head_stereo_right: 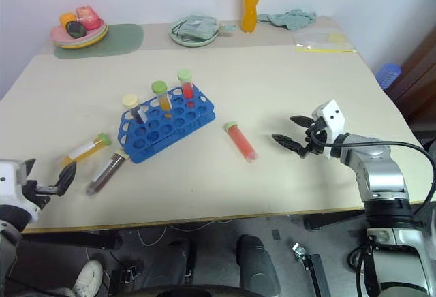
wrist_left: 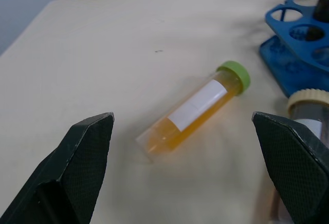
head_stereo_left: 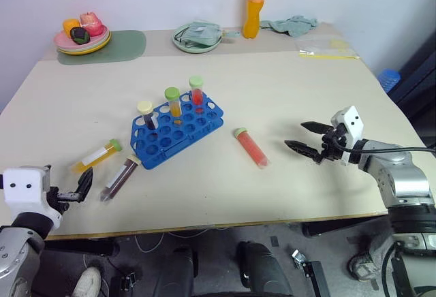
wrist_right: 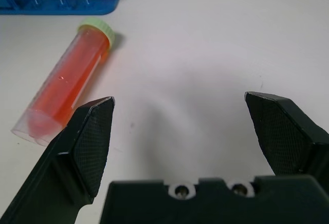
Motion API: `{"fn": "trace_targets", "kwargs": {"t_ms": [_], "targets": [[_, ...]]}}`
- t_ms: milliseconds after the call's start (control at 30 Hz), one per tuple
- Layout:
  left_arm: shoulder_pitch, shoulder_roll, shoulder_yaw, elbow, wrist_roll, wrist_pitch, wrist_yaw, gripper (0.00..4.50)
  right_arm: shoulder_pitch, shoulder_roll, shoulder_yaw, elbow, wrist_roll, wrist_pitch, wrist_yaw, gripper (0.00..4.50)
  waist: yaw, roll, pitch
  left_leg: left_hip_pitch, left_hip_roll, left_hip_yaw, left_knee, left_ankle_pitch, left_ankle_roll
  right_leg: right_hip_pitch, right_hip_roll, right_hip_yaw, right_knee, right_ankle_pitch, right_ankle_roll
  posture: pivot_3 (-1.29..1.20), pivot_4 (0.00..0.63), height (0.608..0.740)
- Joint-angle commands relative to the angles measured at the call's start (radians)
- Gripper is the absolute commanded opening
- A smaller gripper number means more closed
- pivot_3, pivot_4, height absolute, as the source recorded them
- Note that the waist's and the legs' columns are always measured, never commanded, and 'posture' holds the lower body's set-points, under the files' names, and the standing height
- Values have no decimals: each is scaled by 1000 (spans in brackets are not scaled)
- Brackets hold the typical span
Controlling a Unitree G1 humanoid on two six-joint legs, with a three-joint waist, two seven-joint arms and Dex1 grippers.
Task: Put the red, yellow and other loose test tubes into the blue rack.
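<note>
On the near left of the table (head_stereo_left: 286,195), the left pincer (head_stereo_left: 83,186) hung wide open and empty, jaws spread with nothing between them. Just beyond it lay the yellow tube (head_stereo_left: 97,155), flat on its side with a green cap and a white label, untouched. Right beside that, a shade nearer the rack, the dark tube (head_stereo_left: 120,178) with a cream cap was lying down too, close to the yellow one but apart from it.

Moving toward the middle, the blue rack (head_stereo_left: 176,130) stood at a slant, and three tubes were already upright in its far row: a cream-capped dark one (head_stereo_left: 146,114), a green-capped amber one (head_stereo_left: 173,102) and a green-capped red one (head_stereo_left: 197,90). So that part looked done, with plenty of holes still free.

Right of the rack, well clear of it, the red tube (head_stereo_left: 251,147) lay flat on the table, green cap toward the far side. Further right again, the right pincer (head_stereo_left: 308,139) was open as wide as it went, pointing left at that red tube but short of it, holding nothing.

By my count, three in and three left: yellow, dark and red, none yet gripped.
</note>
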Motion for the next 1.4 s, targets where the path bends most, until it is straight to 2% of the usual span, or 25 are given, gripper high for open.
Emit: {"fn": "trace_targets", "kwargs": {"t_ms": [33,367,533,633,733,867,967,1033,1133,1400], "targets": [[10,-9,25,-42,1,-6,18,4434,-42,7,-4,2,-8,-14,-13,4500,-1,0,0,0,0,0,0,0,0,0,0,0,0,0,0,0,150,740],[-10,-43,6,-69,-53,-23,6,4434,-105,31,14,-19,-12,77,-76,4500,3,0,0,0,0,0,0,0,0,0,0,0,0,0,0,0,150,740],[-97,-19,-131,-75,-123,-11,-80,4434,-120,19,64,-131,-40,187,-124,4500,3,0,0,0,0,0,1,0,0,0,0,0,1,0,0,0,150,740],[-125,43,-219,-72,-116,-8,-151,4434,-159,-9,70,-221,-7,421,-162,4500,1,1,0,0,0,0,1,0,0,0,0,0,1,1,2,0,150,740],[-137,91,-286,-46,-97,-33,-214,4434,-185,-31,92,-354,44,557,-140,4500,0,1,1,-1,0,0,0,0,0,0,0,0,0,1,1,0,150,740],[-180,127,-448,-25,-27,-69,-268,4434,-355,-30,209,-452,126,952,-157,4500,-3,3,1,0,0,0,0,0,0,-1,1,0,1,0,0,0,150,740],[-227,108,-538,-1,2,-86,-274,4434,-497,58,273,-397,124,1184,-237,4500,0,3,1,0,0,-1,0,0,0,-1,1,0,1,0,-1,0,150,740],[-251,93,-583,14,22,-98,-273,4434,-568,109,310,-307,124,1245,-303,4500,0,3,1,-1,0,-1,0,0,1,-1,1,0,0,0,0,0,150,740],[-261,77,-630,22,52,-116,-268,4434,-643,160,358,-153,142,1253,-391,4500,5,3,1,-2,0,-1,0,0,1,-2,0,0,0,1,1,0,150,740],[-211,48,-682,-30,78,-137,-248,4434,-767,250,405,120,172,1253,-516,4500,-2,3,1,-4,-1,-1,0,-1,2,-4,-1,0,1,2,3,0,150,740]]}}
